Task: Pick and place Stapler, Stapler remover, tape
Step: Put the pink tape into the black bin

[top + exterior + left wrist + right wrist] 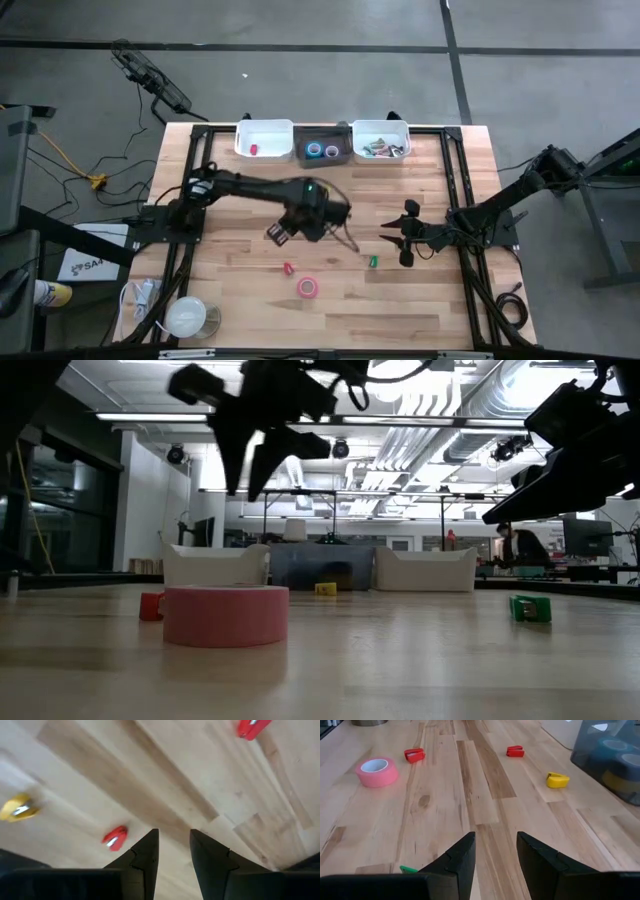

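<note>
A pink tape roll (307,288) lies flat on the wooden table near its front edge, also in the low view (225,614) and the right wrist view (376,771). Small pieces lie around it: red (288,268), green (372,261), a second red (515,751) and a yellow one (557,780). Whether they are staplers or stapler removers I cannot tell. My left gripper (174,842) hangs open over the table's middle (297,225), pointing down, with a red piece (115,837) beside its fingers. My right gripper (388,232) waits open at the right, above the table (495,845).
Three bins stand along the far edge: a white one (263,140) with a red item, a dark one (322,147) with tape rolls, and a white one (380,140) with several items. A metal cup (190,317) stands at the front left corner.
</note>
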`<action>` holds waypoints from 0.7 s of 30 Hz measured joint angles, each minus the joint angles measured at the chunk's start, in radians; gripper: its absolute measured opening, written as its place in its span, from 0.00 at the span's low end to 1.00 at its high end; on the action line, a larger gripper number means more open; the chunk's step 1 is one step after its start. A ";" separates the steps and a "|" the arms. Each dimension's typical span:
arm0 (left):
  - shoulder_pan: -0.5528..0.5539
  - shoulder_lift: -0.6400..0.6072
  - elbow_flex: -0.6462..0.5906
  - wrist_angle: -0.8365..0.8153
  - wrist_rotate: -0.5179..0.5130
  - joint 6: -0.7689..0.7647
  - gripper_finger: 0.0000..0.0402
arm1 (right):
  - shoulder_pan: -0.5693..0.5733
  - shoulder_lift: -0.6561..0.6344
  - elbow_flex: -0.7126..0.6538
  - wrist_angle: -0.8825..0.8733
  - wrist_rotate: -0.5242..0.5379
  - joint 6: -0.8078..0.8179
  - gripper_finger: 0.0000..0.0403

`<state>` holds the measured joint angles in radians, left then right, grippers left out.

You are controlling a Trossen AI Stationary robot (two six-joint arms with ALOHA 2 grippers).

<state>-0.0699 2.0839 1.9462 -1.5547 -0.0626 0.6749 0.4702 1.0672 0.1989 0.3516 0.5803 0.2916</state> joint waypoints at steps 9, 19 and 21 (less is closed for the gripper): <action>-0.169 -0.186 -0.319 0.264 -0.012 -0.185 0.27 | 0.000 0.000 0.000 0.004 -0.012 0.000 0.34; -0.373 -0.264 -0.528 0.600 0.017 -0.254 0.27 | 0.000 0.000 0.000 0.006 -0.009 0.000 0.34; -0.398 -0.264 -0.551 0.682 0.022 -0.254 0.27 | 0.000 0.000 0.000 0.007 -0.009 -0.001 0.34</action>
<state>-0.4682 1.8202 1.3956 -0.8731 -0.0406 0.4210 0.4702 1.0672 0.1986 0.3584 0.5717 0.2909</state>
